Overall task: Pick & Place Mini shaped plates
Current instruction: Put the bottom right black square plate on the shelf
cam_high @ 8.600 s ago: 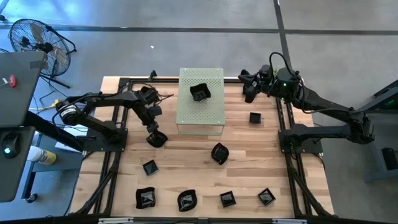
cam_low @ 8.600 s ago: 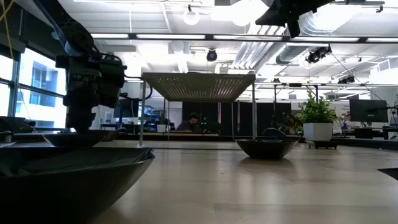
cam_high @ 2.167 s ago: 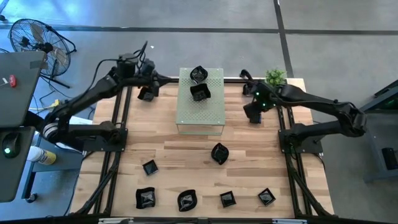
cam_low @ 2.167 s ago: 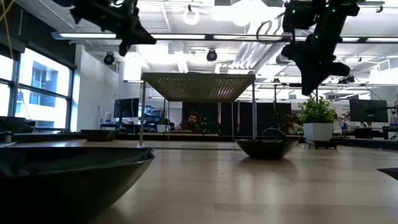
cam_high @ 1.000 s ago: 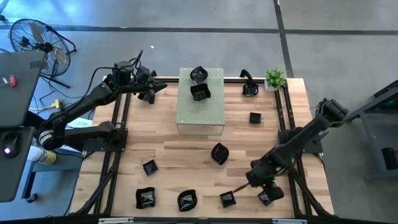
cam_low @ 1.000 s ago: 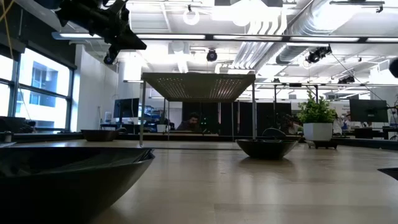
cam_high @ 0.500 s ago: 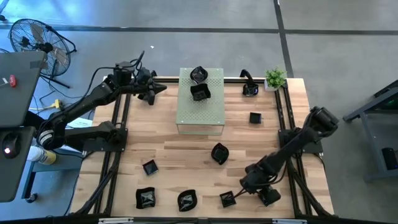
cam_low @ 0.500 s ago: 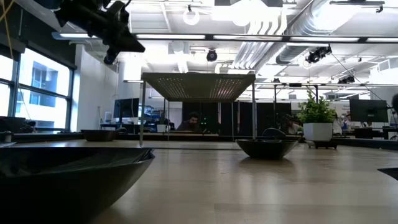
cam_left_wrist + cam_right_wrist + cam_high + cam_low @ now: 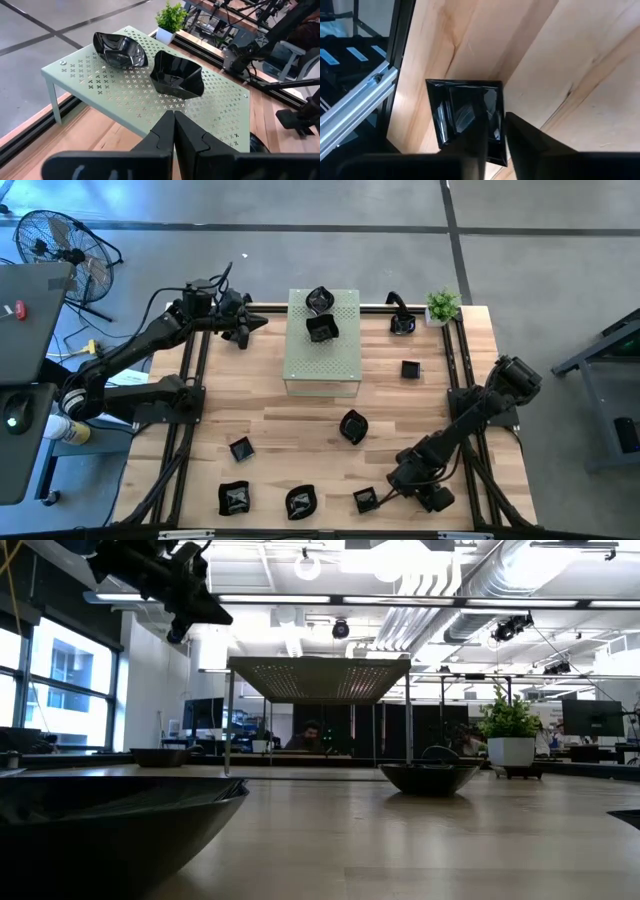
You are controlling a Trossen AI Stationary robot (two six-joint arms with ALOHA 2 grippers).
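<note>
Filling the middle and lower part of the high view, a pale wooden table is seen; at its twelve o'clock edge a pale green perforated metal stand carries two glossy black dishes; others are scattered toward six o'clock. The right gripper is set low at five o'clock over a small square dish, one rim lying between its partly closed fingers; a firm grip cannot be confirmed. The left gripper, fingers pressed together and empty, is held at eleven o'clock beside the stand.
</note>
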